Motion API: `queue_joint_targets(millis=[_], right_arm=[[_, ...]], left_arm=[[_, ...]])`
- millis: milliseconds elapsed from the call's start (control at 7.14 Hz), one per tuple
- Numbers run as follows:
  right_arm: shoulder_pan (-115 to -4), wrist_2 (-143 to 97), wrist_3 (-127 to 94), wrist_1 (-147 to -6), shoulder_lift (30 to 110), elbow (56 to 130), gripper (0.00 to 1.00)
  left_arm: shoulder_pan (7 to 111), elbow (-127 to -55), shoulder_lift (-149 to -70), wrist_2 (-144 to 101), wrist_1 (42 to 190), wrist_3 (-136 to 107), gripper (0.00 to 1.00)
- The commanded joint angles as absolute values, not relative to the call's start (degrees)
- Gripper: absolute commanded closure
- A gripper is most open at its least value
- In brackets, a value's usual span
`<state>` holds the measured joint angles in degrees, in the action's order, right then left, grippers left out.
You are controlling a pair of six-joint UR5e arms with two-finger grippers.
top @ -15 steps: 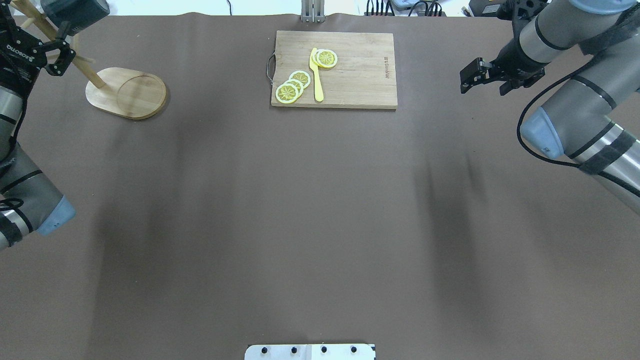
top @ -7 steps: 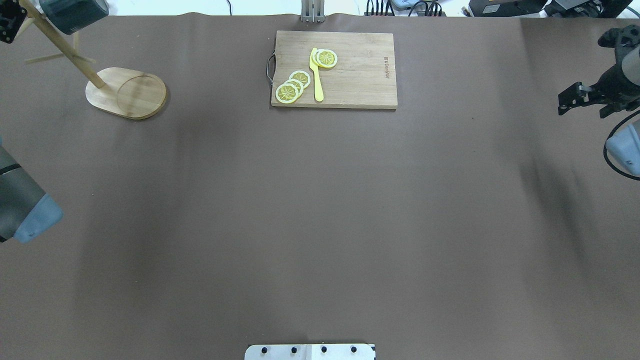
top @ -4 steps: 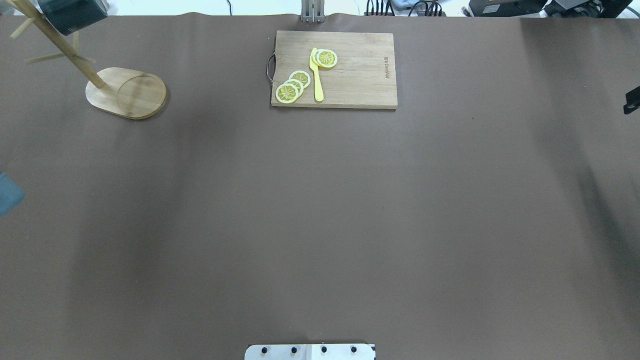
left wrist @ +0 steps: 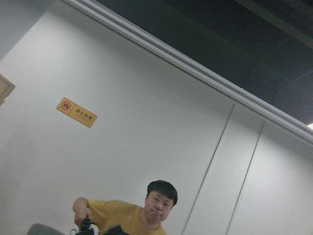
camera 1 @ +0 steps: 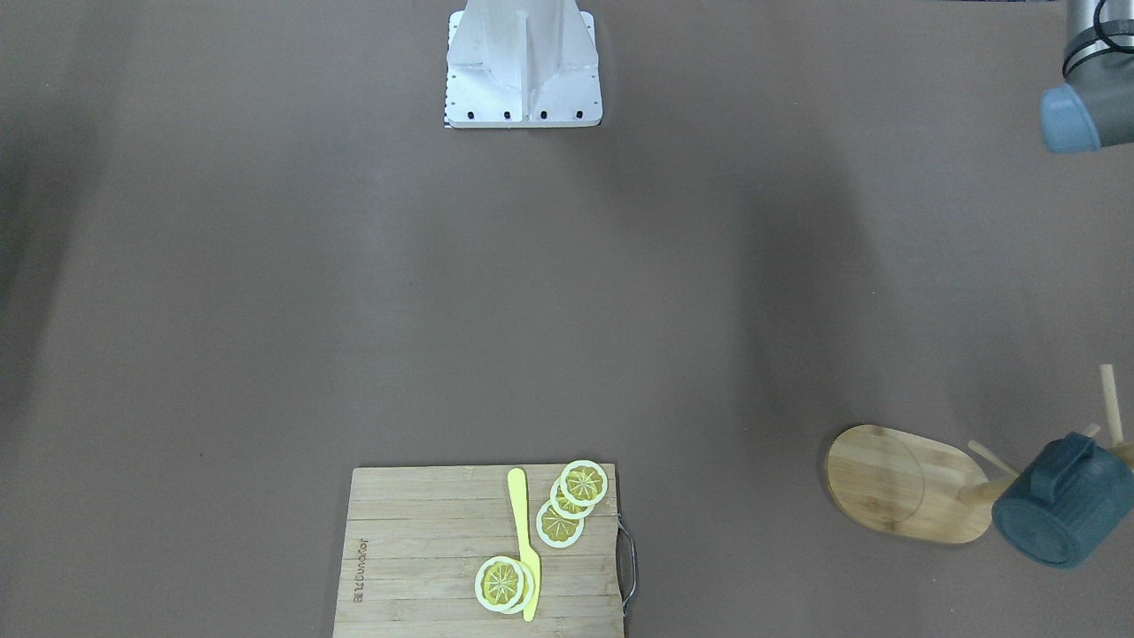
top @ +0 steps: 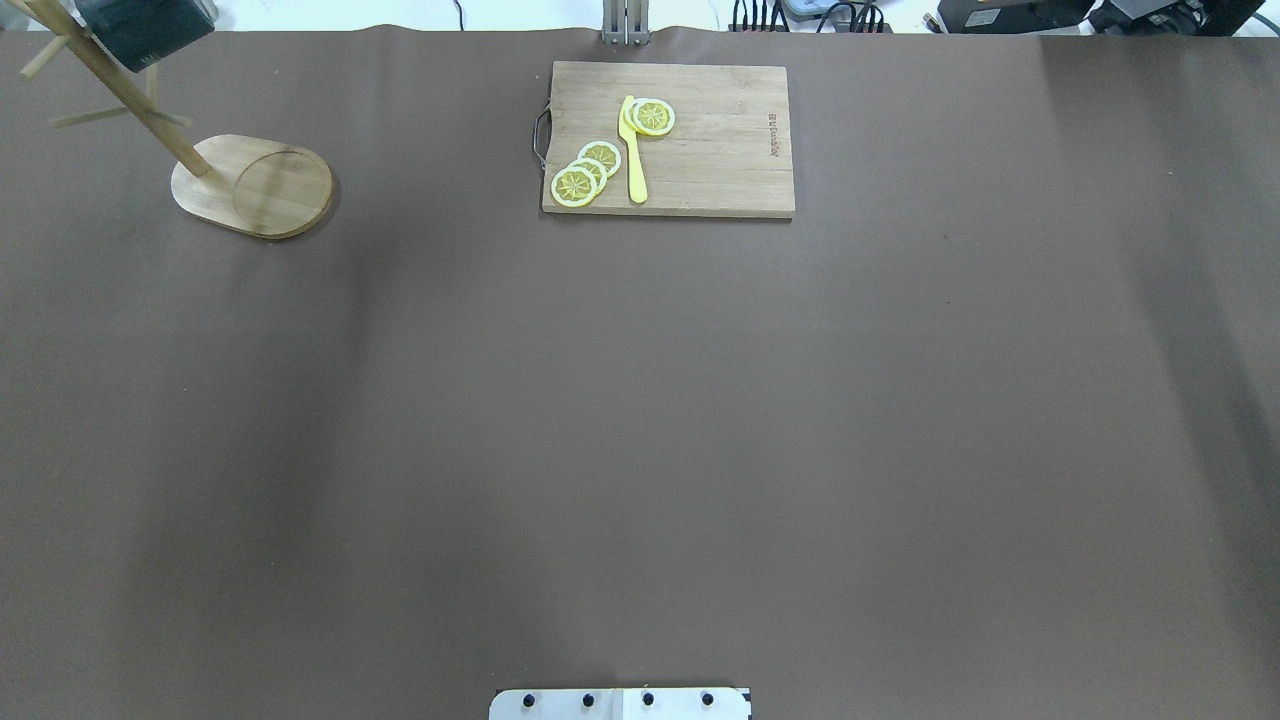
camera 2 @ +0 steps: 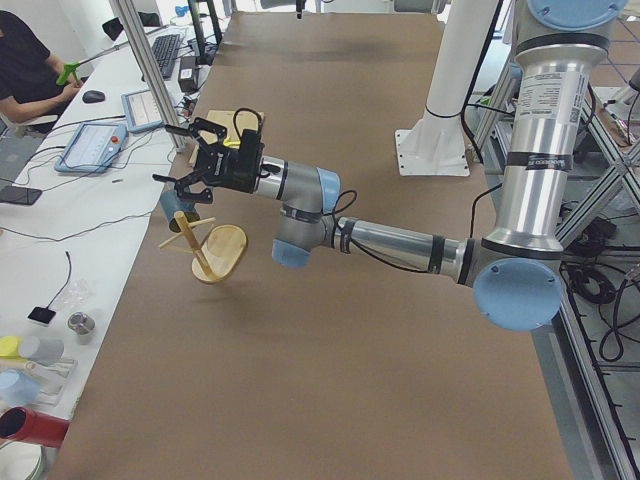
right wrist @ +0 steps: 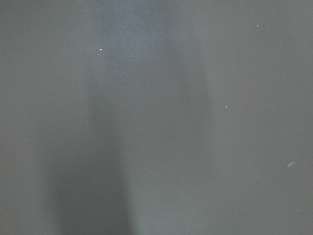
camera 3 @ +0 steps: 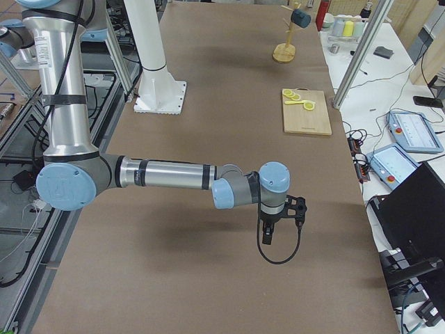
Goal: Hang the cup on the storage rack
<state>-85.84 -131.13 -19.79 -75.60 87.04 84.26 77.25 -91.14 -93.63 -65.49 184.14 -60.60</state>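
Note:
The dark slate-blue cup (top: pixel 145 30) hangs on a peg of the wooden storage rack (top: pixel 250 185) at the table's far left corner. It also shows in the front-facing view (camera 1: pixel 1063 501), beside the rack's oval base (camera 1: pixel 899 483), and in the exterior right view (camera 3: pixel 300 17). No gripper touches it. My left gripper (camera 2: pixel 180 155) shows only in the exterior left view, raised above the rack (camera 2: pixel 210 255); it is open. My right gripper (camera 3: pixel 278 224) shows in the exterior right view, pointing down over bare table; it is open.
A wooden cutting board (top: pixel 720 140) with lemon slices (top: pixel 585 170) and a yellow knife (top: pixel 632 150) lies at the far middle. The robot's base plate (top: pixel 620 703) is at the near edge. The left arm's elbow (camera 1: pixel 1085 115) is at the table's side.
Both arms have drawn back out of the overhead view, the left to the left and the right to the right. The cup stays hanging on the rack.

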Motion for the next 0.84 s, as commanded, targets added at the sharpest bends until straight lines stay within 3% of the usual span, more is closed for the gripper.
queue_joint_targets(millis=[0,420,700], right_arm=[[-86.4,-132.4,-19.6,-75.5,88.3,84.8,0.0],[-86.4,-134.3,-19.7,-75.2,89.1,85.1,0.0],[-86.4,-134.2,-19.7,-74.6,88.9,84.9,0.0]], left_arm=[[94.1,-84.8,-92.1,-92.1,175.8,-42.6,0.02],[99.4,-85.7,-97.9,-103.3,151.6,-23.4,0.02],[99.4,-85.5,-96.2,-111.9,142.9,-19.4,0.02]])
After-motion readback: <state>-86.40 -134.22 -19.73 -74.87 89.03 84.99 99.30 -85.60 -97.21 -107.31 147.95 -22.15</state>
